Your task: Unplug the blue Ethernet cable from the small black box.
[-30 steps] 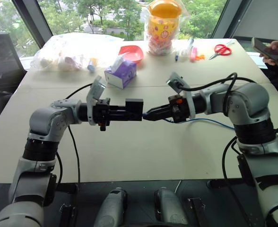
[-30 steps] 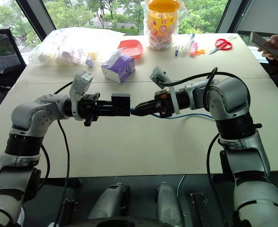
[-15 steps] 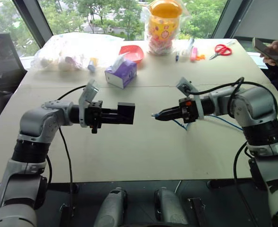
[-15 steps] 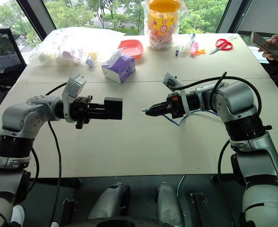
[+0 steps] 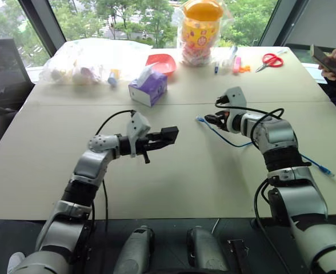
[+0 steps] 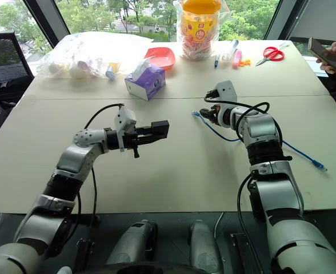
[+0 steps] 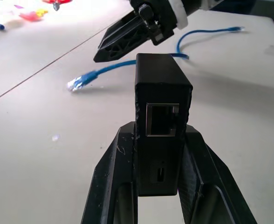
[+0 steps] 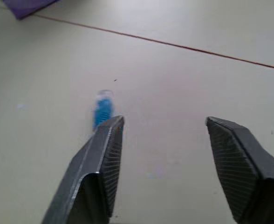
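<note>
the left gripper [image 5: 167, 137] is clamped on the small matte black square box [image 7: 161, 100], holding it up off the pale table [image 5: 174, 182], its empty port showing. past it the long thin bright-blue ethernet cable [image 5: 231, 138] lies loose on the tabletop, its clear plug [image 7: 75, 84] apart from the box. the right gripper [image 8: 164, 140] hangs low just beside that plug, fingers spread wide with nothing between them. farther back stands a purple tissue box [image 5: 148, 88].
</note>
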Robot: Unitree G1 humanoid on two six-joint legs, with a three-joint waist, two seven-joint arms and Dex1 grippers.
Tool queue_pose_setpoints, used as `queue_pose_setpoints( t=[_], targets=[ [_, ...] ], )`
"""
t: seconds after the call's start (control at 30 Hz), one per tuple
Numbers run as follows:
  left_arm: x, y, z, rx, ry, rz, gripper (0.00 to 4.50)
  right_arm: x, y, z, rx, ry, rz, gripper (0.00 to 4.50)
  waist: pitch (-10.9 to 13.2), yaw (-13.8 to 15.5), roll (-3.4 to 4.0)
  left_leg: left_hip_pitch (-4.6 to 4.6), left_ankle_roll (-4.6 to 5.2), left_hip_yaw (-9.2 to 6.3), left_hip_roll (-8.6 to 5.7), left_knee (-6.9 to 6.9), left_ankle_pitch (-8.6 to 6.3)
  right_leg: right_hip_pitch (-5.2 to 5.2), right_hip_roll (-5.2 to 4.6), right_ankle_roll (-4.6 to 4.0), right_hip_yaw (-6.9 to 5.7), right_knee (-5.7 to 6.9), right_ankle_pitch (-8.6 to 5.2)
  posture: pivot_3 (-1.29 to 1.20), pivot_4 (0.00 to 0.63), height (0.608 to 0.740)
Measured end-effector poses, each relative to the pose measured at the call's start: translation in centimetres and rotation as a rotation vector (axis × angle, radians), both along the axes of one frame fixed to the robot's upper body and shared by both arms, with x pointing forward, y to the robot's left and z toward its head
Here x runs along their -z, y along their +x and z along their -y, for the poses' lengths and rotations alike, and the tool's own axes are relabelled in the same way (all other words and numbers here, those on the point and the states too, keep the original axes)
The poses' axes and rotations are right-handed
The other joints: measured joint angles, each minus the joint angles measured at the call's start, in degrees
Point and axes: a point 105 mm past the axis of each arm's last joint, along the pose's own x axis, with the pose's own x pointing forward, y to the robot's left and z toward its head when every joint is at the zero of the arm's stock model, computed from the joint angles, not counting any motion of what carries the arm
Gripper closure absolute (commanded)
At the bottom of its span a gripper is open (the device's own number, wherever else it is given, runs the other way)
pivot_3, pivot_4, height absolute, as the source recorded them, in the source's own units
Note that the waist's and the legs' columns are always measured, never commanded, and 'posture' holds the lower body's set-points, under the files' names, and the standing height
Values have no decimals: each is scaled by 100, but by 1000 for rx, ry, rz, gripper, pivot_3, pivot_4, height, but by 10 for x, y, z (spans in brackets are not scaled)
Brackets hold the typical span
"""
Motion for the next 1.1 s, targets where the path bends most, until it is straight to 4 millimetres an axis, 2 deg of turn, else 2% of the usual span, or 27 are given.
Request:
queue_pose_setpoints(
  t=[0.03, 0.23, 0.3, 0.4, 0.53, 0.6, 0.67, 0.8, 1.1],
  targets=[
    [1, 4, 2, -17, -3, 12, 3995, -3, 1, 4, 32, 14, 8, 63, 0, -8, 0, 0, 0, 0, 0, 0, 0, 0, 0, 0, 0, 0, 0, 0, 150, 740],
    [20, 18, 6, -98, 11, 52, 3995, -44, -5, 19, 153, 128, 97, 63, 0, -42, 0, 1, 5, 7, 2, -1, -2, -5, 7, 1, 0, 9, 0, 0, 150, 740],
    [26, 19, 4, -111, 14, 60, 3995, -51, -12, 23, 176, 135, 121, 63, -1, -24, 1, 2, 5, 4, 5, 0, -2, -4, 8, 1, -2, 11, 0, 0, 150, 740],
    [30, 21, 4, -120, 10, 83, 3995, -43, -25, 25, 195, 137, 105, 63, -2, -17, 2, 11, 7, 4, 5, 5, -3, 10, 7, 1, -2, 10, 0, 0, 150, 740],
    [36, 21, -1, -128, 3, 75, 3995, -19, -45, 21, 200, 138, 37, 63, -5, -30, 6, 20, 10, 3, 6, 15, -3, 22, 6, 3, -1, 10, 1, 0, 150, 740],
    [40, 21, -5, -135, -1, 59, 2942, -18, -50, 22, 215, 145, 30, 0, -8, -43, 10, 25, 18, 3, 6, 17, 2, 26, 8, 3, -1, 10, 1, 0, 150, 740],
    [48, 22, -12, -163, 2, 16, 2103, -25, -54, 23, 223, 151, 51, 0, -8, -54, 11, 27, 23, 1, 9, 16, 5, 26, 13, 1, -1, 12, 2, 0, 150, 740],
    [48, 22, -14, -166, 0, 5, 108, -28, -57, 23, 232, 156, 55, 0, -11, -56, 15, 30, 23, 0, 10, 14, 5, 28, 15, 1, -2, 13, 2, 0, 150, 740],
    [46, 23, -31, -189, 7, -27, 41, -27, -59, 24, 230, 146, 39, 0, -11, -76, 15, 30, 23, 1, 14, 11, 5, 25, 18, 1, -2, 14, 2, 0, 150, 740]
  ],
)
